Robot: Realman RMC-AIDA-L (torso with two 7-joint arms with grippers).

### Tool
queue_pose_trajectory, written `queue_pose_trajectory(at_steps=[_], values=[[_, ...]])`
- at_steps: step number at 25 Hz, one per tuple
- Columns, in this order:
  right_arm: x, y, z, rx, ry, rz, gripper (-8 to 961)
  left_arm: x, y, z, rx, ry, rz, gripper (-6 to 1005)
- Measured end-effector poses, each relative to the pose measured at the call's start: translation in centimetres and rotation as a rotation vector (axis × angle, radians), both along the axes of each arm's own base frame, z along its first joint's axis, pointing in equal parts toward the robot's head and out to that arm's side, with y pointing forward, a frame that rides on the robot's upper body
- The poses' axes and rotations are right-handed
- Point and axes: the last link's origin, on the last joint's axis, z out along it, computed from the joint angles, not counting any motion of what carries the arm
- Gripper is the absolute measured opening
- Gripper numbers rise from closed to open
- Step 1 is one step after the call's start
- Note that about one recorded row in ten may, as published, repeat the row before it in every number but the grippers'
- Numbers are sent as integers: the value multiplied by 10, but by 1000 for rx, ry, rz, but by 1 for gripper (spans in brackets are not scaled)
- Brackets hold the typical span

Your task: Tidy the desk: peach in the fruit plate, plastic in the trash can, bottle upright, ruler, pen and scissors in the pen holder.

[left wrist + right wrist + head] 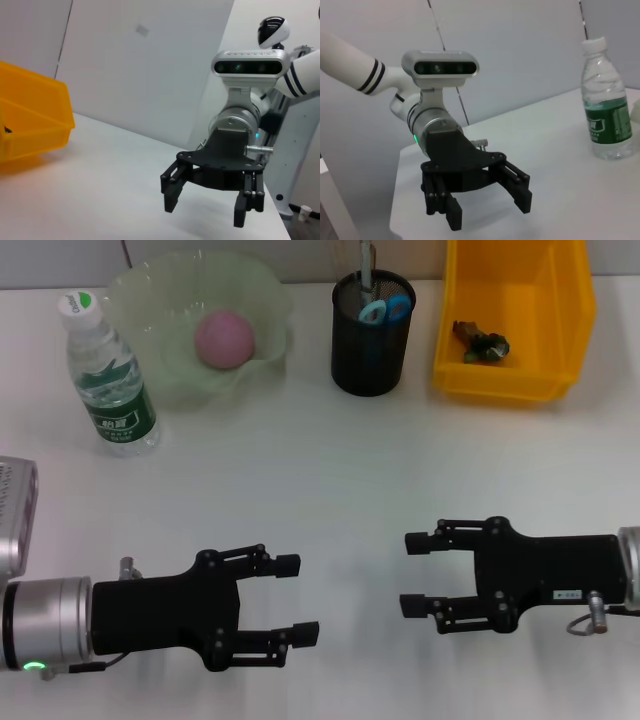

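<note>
The task looks finished. The bin [512, 330] holds the plastic [481, 342], the plate [160, 350] the peach [225, 338]. The bottle [108, 375] stands upright; the holder [372, 332] has the scissors [385, 310]. Both the left gripper [293, 598] and right gripper [418, 573] hover empty, jaws apart, well short of everything.

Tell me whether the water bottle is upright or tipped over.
Upright. The water bottle stands on its base on the table, white cap up, beside the fruit plate.
</note>
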Motion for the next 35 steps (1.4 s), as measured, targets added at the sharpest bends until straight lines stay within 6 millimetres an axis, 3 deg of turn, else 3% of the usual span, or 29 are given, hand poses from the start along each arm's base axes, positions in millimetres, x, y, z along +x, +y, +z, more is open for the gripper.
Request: queue_pose_trajectory(at_steps=[35], values=[[-5, 4, -2, -7, 14, -12, 743, -4, 4, 9, -2, 35, -24, 805]])
